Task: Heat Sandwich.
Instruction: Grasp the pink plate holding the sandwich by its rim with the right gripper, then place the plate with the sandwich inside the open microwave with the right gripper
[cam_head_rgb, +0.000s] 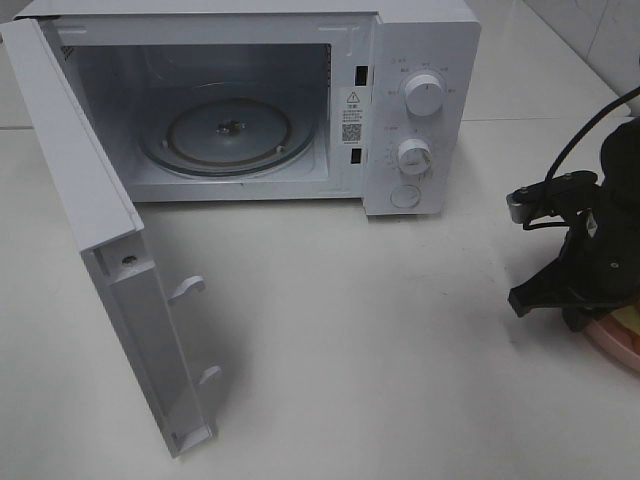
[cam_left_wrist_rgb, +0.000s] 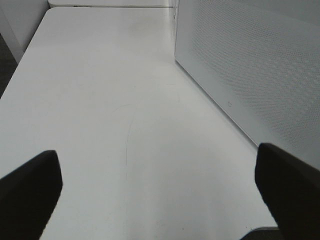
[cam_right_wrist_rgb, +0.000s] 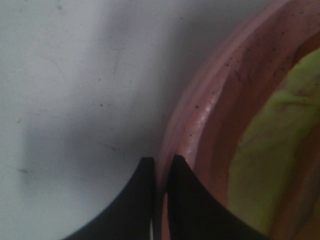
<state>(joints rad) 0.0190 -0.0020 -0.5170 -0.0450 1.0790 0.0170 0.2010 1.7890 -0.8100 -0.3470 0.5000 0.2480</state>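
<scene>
White desk (cam_head_rgb: 400, 350), tiled wall behind. White microwave (cam_head_rgb: 420, 60) stands at the back, its door (cam_head_rgb: 90, 200) swung wide toward the left side, the glass turntable (cam_head_rgb: 230, 135) inside bare.

The sandwich (cam_right_wrist_rgb: 270, 150) sits on the pink plate (cam_right_wrist_rgb: 210, 100) at the far right edge of the desk, mostly cut off in the high view. Only its pale yellow-green filling shows in the right wrist view, so I can't tell which way its long axis runs.

The right hand (cam_right_wrist_rgb: 161, 161) is pressed nearly together, pinching the plate's rim: one finger outside the rim, one inside. It is not touching the bread itself.

The left hand (cam_left_wrist_rgb: 157, 157) is spread wide and holds nothing. It hangs over bare desk beside a white dotted panel, likely the outer face of the door. It is out of the high view.

Key relation: the cavity lies to the left and back from the plate, well apart, with open desk between. The door hinges on the far side, so nothing blocks the way in from the right. The right arm is the near one and already has the grip. The likely next move is to lift or slide the plate toward the turntable, kept level so that the sandwich doesn't slip.
</scene>
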